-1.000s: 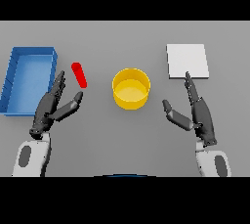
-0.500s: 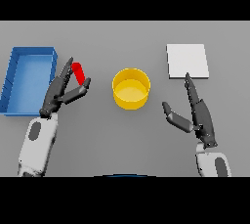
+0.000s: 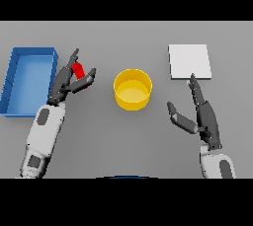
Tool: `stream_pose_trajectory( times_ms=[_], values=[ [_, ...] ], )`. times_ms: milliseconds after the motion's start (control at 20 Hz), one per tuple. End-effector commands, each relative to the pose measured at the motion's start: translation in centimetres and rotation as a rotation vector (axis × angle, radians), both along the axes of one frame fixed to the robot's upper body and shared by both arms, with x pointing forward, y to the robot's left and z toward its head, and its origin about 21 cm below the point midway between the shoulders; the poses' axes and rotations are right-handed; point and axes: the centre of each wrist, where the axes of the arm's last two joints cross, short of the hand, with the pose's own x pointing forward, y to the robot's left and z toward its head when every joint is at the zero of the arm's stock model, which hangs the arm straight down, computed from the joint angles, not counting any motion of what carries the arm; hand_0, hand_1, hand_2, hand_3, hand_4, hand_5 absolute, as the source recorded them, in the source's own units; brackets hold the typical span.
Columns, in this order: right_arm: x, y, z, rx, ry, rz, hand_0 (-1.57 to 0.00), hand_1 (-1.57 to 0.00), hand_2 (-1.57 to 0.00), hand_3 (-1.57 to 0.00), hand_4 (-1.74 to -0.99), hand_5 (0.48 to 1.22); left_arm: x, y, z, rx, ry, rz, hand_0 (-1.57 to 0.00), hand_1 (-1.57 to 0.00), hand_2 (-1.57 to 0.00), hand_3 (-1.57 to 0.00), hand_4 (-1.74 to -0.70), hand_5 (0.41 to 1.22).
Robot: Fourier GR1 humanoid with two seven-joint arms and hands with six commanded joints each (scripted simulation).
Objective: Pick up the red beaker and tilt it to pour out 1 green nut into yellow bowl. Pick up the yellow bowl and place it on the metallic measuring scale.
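At the far left of the grey desk (image 3: 123, 141), a blue tray (image 3: 15, 79) is lying with its long side running away from the robot. Just to its right, the left hand (image 3: 66, 83) is reaching up from the lower left, its fingers (image 3: 70, 62) and thumb spreading on either side of the red beaker (image 3: 78, 71). The beaker is showing between them as a small red shape, partly covered by the dark fingers; whether they are actually touching it or only flanking it cannot be told from this view. Near the middle of the desk, the yellow bowl (image 3: 132, 89) is sitting upright, apart from both hands. Toward the upper right, the metallic measuring scale (image 3: 189, 61) is lying flat as a pale square, well apart from the bowl. Just below it, the right hand (image 3: 203, 115) is hovering with fingers straight and pointing up toward the scale, thumb spread out to the left, holding nothing.
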Motion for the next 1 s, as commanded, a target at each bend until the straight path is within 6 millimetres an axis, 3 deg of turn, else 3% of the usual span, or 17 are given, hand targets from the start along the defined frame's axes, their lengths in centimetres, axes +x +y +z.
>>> stream_pose_trajectory(
  times_ms=[0,200,300,350,450,500,600,700,850,950],
  values=[
    [-0.1,0.0,-0.1,0.000,0.016,0.002,0.00,0.00,0.00,0.00,-1.242,0.642,0.2,-0.1,-0.1,-0.012,-0.009,-0.001,0.00,0.00,0.00,0.00,-1.23,0.687],
    [0.0,-0.1,0.2,0.012,0.010,-0.004,0.00,0.00,0.00,0.00,-1.246,0.646,1.0,-0.2,-1.3,-0.106,-0.030,0.021,0.00,0.00,-0.01,0.00,-1.30,0.719],
    [0.2,-0.2,0.2,0.011,0.019,-0.008,0.00,0.00,0.00,0.00,-1.242,0.645,1.4,-0.8,-1.6,-0.138,-0.037,0.025,-0.08,-0.09,-0.16,-0.13,-1.36,0.761],
    [0.5,-0.3,0.3,0.006,0.026,-0.009,0.00,0.00,0.00,0.00,-1.240,0.645,1.6,-1.2,-1.7,-0.142,-0.041,0.033,-0.21,-0.23,-0.29,-0.25,-1.40,0.787],
    [0.1,-0.2,0.3,0.004,0.004,-0.004,0.00,0.00,0.00,0.00,-1.237,0.648,1.6,-1.8,-2.1,-0.122,-0.043,0.073,-0.55,-0.59,-0.66,-0.73,-1.47,0.943],
    [0.0,0.1,0.1,0.015,0.018,-0.006,0.00,0.00,0.00,0.00,-1.239,0.648,1.6,-1.9,-2.1,-0.085,-0.053,0.076,-0.76,-0.78,-0.84,-0.88,-1.52,0.999],
    [0.0,-0.2,-0.1,0.007,0.027,-0.020,0.00,0.00,0.00,0.00,-1.239,0.648,1.7,-1.9,-1.8,-0.034,-0.064,0.064,-1.05,-1.07,-1.11,-1.06,-1.59,1.079],
    [0.2,-0.2,0.1,0.006,0.023,-0.013,0.00,0.00,0.00,0.00,-1.242,0.650,1.8,-2.6,-1.7,-0.037,-0.063,0.048,-1.24,-1.25,-1.27,-1.15,-1.64,1.130],
    [0.1,-0.1,0.5,0.031,0.003,0.006,0.00,0.00,0.00,0.00,-1.255,0.644,1.8,-2.5,-1.7,-0.033,-0.067,0.048,-1.40,-1.41,-1.42,-1.36,-1.54,1.174],
    [0.0,-0.3,0.1,0.016,0.019,-0.005,0.00,0.00,0.00,0.00,-1.245,0.642,1.8,-2.5,-1.4,-0.112,-0.084,0.034,-1.46,-1.47,-1.47,-1.43,-1.61,1.165]
  ],
)
